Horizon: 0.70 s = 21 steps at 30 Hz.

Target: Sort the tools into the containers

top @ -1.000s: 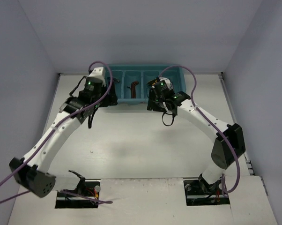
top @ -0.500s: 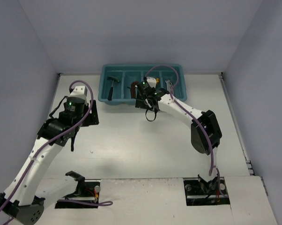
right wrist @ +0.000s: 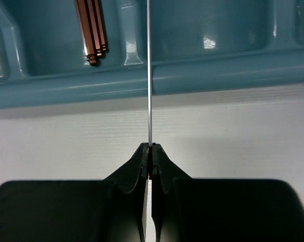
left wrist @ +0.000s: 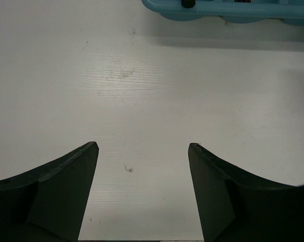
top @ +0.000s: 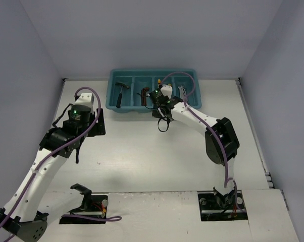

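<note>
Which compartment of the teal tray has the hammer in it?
The leftmost compartment in the overhead view: the hammer lies there alone, while the next one holds reddish hex keys.

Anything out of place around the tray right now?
One thing: a thin steel shaft sticks out over the tray's near rim instead of lying in a compartment; the right fingers are pinched shut on its tip. The hex keys lie inside.

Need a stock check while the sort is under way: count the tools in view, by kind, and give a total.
Hammer: 1
Hex keys: 3
Screwdrivers: 2, one with its thin shaft pinched in the right claw
Wrenches: 2 that show
Total: 8 tools in view
</note>
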### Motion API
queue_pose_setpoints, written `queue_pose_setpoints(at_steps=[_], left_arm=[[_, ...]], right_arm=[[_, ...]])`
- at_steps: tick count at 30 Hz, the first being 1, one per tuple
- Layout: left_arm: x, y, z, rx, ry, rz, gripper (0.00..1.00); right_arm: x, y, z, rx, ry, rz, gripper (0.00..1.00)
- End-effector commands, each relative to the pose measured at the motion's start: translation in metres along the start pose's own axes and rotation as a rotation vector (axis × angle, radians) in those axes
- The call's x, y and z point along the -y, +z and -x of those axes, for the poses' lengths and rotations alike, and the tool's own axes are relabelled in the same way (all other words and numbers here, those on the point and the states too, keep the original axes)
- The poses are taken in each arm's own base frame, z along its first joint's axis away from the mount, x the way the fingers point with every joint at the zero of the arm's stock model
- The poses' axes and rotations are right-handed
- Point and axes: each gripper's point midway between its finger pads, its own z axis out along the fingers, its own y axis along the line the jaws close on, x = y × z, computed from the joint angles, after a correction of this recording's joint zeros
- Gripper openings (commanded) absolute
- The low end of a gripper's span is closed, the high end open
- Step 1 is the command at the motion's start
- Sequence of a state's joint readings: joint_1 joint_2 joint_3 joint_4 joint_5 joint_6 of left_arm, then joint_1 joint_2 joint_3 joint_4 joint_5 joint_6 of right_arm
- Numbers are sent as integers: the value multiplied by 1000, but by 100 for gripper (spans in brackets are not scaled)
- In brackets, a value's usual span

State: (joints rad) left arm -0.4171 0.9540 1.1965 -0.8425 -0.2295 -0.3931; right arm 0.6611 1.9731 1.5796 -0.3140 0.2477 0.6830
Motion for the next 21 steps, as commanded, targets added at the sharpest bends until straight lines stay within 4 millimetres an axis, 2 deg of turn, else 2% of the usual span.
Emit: queue_pose_setpoints(at_steps=[1, 7, 13, 21], left_arm=[[0, -2, 10, 25, 7, -2, 69], [0, -2, 12, 29, 8, -6, 69], [1, -3, 10, 25, 1, -10, 69], [-1, -2, 5, 20, -5, -2, 68]], right_arm=[[14, -37, 39, 99, 38, 16, 0], [41, -33, 52, 72, 54, 24, 4], [52, -24, 63, 38, 35, 60, 7], [44, -17, 65, 19, -15, 97, 22]])
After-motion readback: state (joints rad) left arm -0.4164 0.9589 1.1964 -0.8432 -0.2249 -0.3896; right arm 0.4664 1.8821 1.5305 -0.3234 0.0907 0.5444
